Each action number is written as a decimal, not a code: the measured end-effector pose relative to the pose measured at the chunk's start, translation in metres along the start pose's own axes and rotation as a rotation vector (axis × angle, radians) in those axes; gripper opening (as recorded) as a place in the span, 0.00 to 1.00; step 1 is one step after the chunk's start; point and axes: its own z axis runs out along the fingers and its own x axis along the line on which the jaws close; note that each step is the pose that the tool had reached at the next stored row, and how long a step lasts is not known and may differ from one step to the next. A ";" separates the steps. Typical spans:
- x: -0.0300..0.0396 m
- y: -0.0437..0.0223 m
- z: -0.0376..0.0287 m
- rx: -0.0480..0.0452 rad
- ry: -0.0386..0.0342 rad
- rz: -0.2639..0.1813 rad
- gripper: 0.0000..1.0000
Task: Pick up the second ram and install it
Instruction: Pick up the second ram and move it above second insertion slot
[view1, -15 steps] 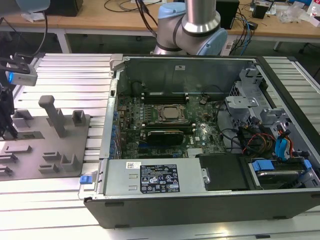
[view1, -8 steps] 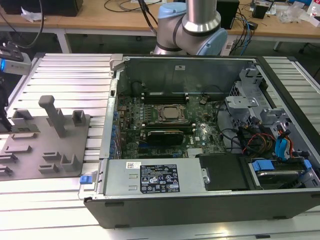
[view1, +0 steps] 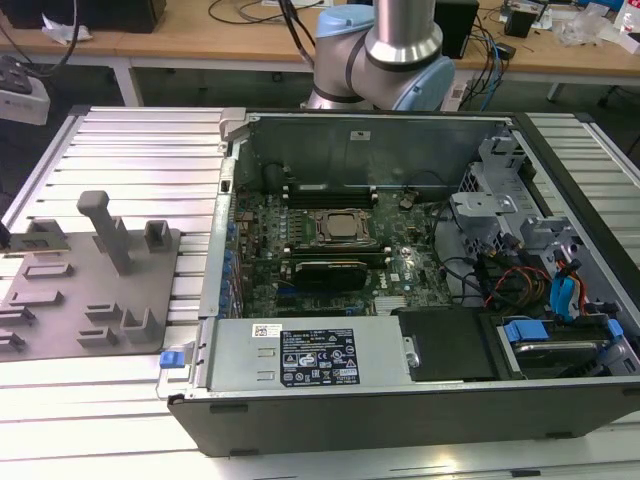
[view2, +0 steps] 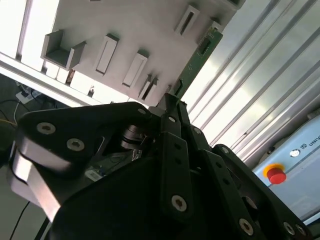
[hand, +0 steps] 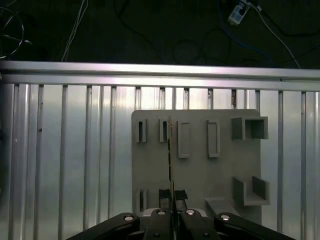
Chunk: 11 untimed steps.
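Over holder (hand: 200, 170), hand (hand: 172, 197) seemingly grips ram (hand: 170, 160) (edge-on)

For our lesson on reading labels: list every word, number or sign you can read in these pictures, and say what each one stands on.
No text reads whole.
Black label on the power supply: print too small.
White sticker beside it: too small.
Grey box with red button: lettering cut off at the edge.
Ram in the jaws: no readable print.
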 end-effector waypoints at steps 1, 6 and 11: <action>0.0000 0.0002 -0.0050 0.0001 0.0000 0.000 0.13; -0.0001 0.0009 -0.0199 0.0001 0.0000 0.000 0.13; -0.0002 0.0016 -0.0360 0.0000 0.0001 0.000 0.13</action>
